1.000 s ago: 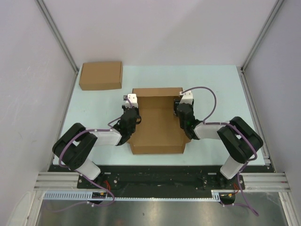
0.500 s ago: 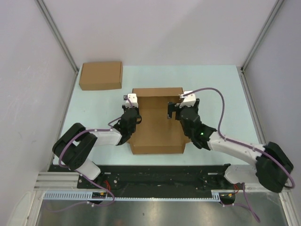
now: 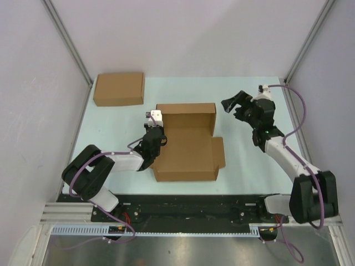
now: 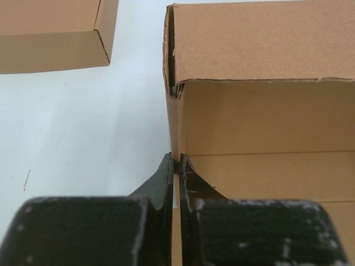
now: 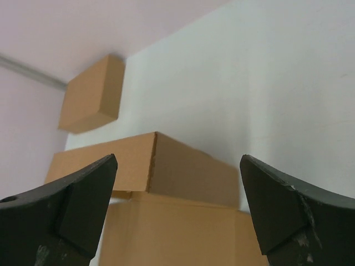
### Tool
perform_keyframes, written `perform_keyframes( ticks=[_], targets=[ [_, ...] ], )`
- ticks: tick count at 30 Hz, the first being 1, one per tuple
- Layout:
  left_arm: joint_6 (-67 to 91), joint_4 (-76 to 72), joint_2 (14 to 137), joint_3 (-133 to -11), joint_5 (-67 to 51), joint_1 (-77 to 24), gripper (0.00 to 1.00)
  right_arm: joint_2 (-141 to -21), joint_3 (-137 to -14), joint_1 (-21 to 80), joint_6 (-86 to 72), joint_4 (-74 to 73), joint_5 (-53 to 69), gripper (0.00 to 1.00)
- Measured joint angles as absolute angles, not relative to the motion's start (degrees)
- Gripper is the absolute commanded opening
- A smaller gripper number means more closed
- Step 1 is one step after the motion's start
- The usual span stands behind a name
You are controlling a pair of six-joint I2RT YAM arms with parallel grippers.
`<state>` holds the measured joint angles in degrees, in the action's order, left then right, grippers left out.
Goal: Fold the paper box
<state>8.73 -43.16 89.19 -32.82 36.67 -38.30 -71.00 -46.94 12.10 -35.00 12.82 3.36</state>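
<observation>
The paper box (image 3: 186, 147) is a brown cardboard sheet partly folded at the table's middle, its back wall upright and its right side flap (image 3: 219, 152) lying flat. My left gripper (image 3: 156, 130) is shut on the box's left side wall (image 4: 176, 166), which stands upright between the fingers. My right gripper (image 3: 232, 102) is open and empty, raised to the right of the box's far right corner. In the right wrist view the box (image 5: 166, 194) lies between and beyond the open fingers.
A ready-made flat brown cardboard box (image 3: 118, 88) lies at the far left of the pale table (image 3: 249, 166); it also shows in the left wrist view (image 4: 52, 33) and the right wrist view (image 5: 91, 94). Grey walls and metal rails enclose the table.
My right gripper has let go of the box's right wall, opened and swung up and to the right. The right flap still lies flat. The left gripper has not moved.
</observation>
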Motion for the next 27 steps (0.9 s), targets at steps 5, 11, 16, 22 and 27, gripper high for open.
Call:
perform_keyframes(
  ticks=[5, 11, 16, 22, 27],
  targets=[
    [8.4, -43.0, 89.2, -32.9, 36.4, -38.3, 0.0, -80.4, -50.0, 11.6, -40.6, 15.9, 17.3, 1.0],
    [7.9, -42.4, 89.3, -33.4, 36.3, -38.3, 0.0, -85.1, -51.3, 11.7, -42.3, 19.0, 23.7, 0.97],
    [7.5, -41.8, 89.4, -34.0, 36.0, -38.3, 0.01, -87.7, -51.8, 12.3, -42.1, 20.4, 25.2, 0.89],
    [7.0, -41.0, 89.4, -34.3, 35.8, -38.3, 0.08, -90.1, -52.5, 13.5, -40.9, 21.6, 24.9, 0.72],
    [6.0, -40.4, 89.2, -34.5, 35.8, -38.3, 0.24, -91.0, -52.7, 13.5, -40.0, 22.2, 24.2, 0.58]
  ],
)
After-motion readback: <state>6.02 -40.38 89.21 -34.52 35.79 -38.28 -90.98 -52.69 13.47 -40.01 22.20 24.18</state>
